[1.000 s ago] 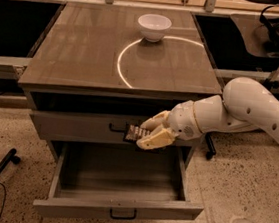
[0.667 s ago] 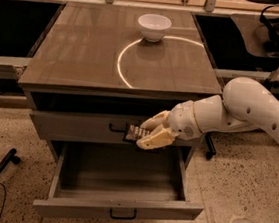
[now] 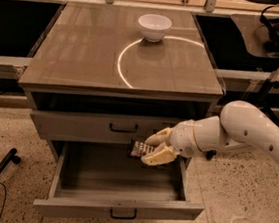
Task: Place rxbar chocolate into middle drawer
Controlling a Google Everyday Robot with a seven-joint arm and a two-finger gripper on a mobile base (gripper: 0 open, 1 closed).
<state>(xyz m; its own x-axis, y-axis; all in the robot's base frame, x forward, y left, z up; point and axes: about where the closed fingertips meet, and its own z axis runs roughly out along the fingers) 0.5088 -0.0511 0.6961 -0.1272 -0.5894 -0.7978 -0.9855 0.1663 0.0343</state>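
The gripper [image 3: 146, 151] reaches in from 3 o'clock, its two pale fingers [image 3: 159, 136] pinching the rxbar chocolate [image 3: 138, 148] between them. The bar sticks out of the claw toward 9 o'clock, with its long axis running roughly 9 to 3. It hangs in the air just below the closed upper drawer front [image 3: 77, 125] and above the back right part of the pulled-out middle drawer [image 3: 118, 208]. What matters for the coming move is that the drawer's bare floor lies toward 6 to 7 o'clock of the claw, so my guess is a short drop and a release would finish the job. The white bowl [image 3: 154, 27] sits far off at 12 o'clock on the cabinet top [image 3: 81, 51].
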